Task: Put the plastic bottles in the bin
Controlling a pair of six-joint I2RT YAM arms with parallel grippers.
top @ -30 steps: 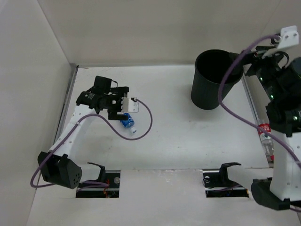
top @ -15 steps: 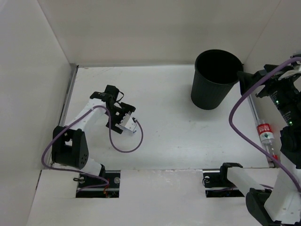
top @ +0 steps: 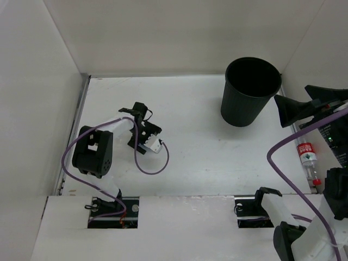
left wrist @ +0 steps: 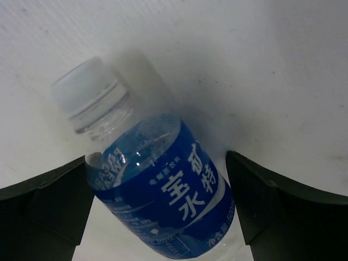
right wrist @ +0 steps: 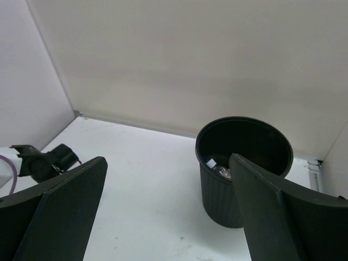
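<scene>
The left arm point(top: 95, 155) is folded tightly on itself, its elbow drawn back near its base and its wrist bent straight down over the white table point(top: 206, 157). The left gripper point(left wrist: 156, 160) has its jaws spread wide. Between them lies the clear plastic bottle with the blue label and white cap point(left wrist: 163, 190), flat on the table and slanted. Its cap points out past the fingertips, nearer the left-hand finger. Each dark finger stands just beside the bottle's body; whether either one touches it cannot be told.

The right arm point(top: 326, 217) rises at the table's right side, with the right gripper point(right wrist: 167, 159) held high and level, its jaws spread wide and holding nothing. The round black plastic bin point(top: 239, 111) stands upright ahead of these jaws, nearer the right-hand finger, with something pale lying inside it. A clear plastic bottle with a red label point(top: 307, 157) lies on the table below that gripper, against the right edge.
</scene>
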